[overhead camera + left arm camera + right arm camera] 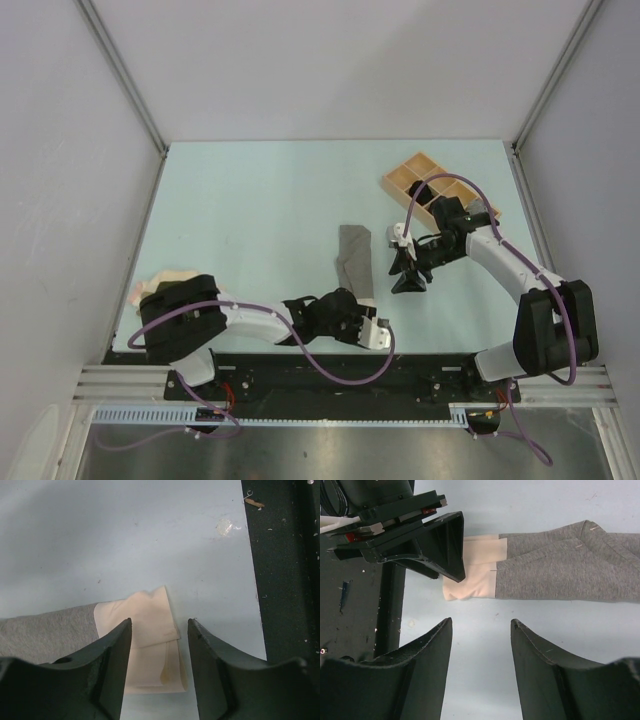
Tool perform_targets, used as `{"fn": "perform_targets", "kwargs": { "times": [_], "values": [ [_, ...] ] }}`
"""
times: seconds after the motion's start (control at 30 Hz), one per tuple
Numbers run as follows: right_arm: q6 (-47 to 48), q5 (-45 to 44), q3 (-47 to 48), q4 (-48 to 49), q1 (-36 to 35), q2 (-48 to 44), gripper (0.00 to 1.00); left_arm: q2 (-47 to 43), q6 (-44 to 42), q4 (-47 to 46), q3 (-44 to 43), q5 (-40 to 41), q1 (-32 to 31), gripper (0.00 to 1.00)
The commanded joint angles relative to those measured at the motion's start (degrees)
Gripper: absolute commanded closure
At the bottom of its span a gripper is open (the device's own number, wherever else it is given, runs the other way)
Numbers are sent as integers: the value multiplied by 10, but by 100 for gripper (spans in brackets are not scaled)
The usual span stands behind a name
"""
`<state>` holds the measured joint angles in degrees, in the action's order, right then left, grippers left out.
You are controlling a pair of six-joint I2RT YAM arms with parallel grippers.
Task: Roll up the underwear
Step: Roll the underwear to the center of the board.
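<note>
Underwear sits in two spots on my table (250, 220). At the left edge a pale pile (160, 278) shows beside the left arm's base. In the middle lies a grey piece (355, 258), folded into a narrow strip running near to far. Its near end carries a beige band (145, 615), doubled over. My left gripper (160, 622) is down over that near end, its fingers standing apart and straddling the band, which lies flat on the table between them. Just right of the strip, my right gripper (408, 280) points down at bare table, fingers apart as well, nothing between them. At the far right stands a wooden tray (398, 180), well apart from the strip and partly behind the right arm. Two of its compartments look dark, and I cannot tell with what.
</note>
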<state>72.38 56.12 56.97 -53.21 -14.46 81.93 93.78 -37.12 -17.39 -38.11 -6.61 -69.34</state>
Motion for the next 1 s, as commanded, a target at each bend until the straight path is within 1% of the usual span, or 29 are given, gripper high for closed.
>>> {"fn": "perform_targets", "kwargs": {
  "times": [0.0,0.13,0.27,0.6,0.83,0.97],
  "values": [
    [15,24,9,-11,3,1,46,15,-18,52,3,-12,-4,49],
    [18,25,9,-15,3,1,46,30,-17,83,-6,-10,-4,49],
    [22,28,9,-19,3,-1,46,39,-9,101,-11,-2,-3,52],
    [32,31,9,-27,3,-3,46,26,2,127,-3,19,-2,52],
    [38,36,9,-31,3,-7,46,31,13,154,-20,-8,6,53],
    [38,36,9,-32,3,-9,46,43,35,199,-51,-23,11,55]
  ]
}}
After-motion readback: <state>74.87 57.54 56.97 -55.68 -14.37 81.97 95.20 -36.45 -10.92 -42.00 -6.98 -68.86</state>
